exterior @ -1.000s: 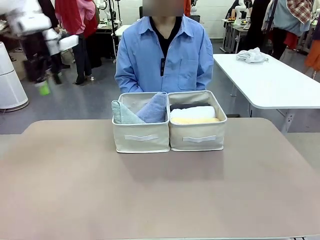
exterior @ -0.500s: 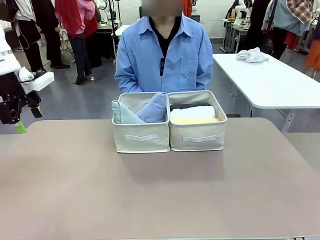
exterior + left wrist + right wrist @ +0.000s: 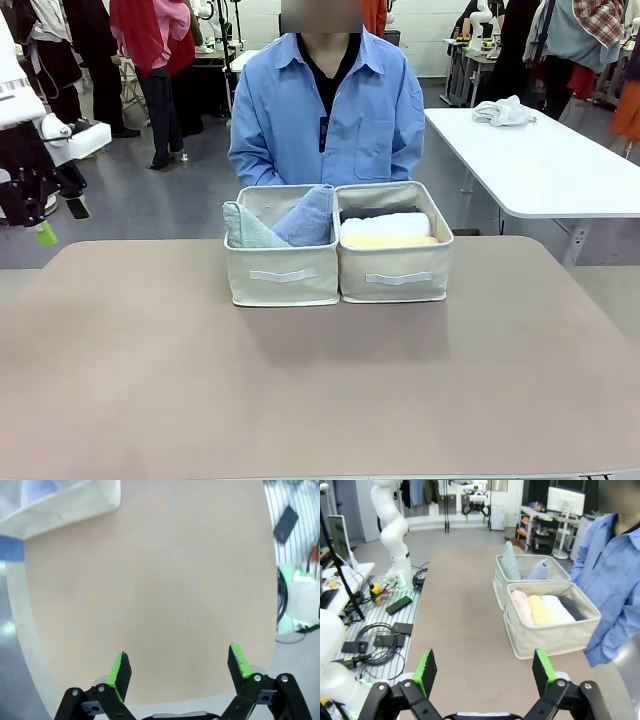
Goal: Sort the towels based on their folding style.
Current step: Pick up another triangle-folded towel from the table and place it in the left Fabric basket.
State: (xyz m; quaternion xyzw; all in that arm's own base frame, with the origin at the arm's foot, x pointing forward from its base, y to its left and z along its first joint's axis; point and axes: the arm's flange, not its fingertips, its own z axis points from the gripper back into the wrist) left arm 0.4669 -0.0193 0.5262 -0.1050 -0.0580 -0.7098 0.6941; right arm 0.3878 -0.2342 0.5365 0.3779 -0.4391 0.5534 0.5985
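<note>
Two beige bins stand side by side at the table's far middle, in front of the person. The left bin (image 3: 282,272) holds two cone-shaped towels, grey-green (image 3: 245,229) and lavender-blue (image 3: 311,213). In the right bin (image 3: 396,274) lie rolled towels: dark grey (image 3: 372,212), white (image 3: 386,225) and yellow (image 3: 391,241). The right wrist view adds a pink roll (image 3: 521,607) beside the yellow one (image 3: 540,610). My left gripper (image 3: 58,222) hangs open off the table's left edge, and in its wrist view (image 3: 180,662) it is over bare tabletop. My right gripper (image 3: 484,667) is open and empty, well back from the bins.
A person in a blue shirt (image 3: 328,105) stands right behind the bins. The brown tabletop (image 3: 320,390) lies bare in front of them. A white side table (image 3: 540,165) with a white cloth heap (image 3: 503,111) stands at the back right. Cables and devices (image 3: 380,635) lie beside the table.
My left arm swung down from high at the upper left to beside the table's left edge. The bins, towels and person stayed put.
</note>
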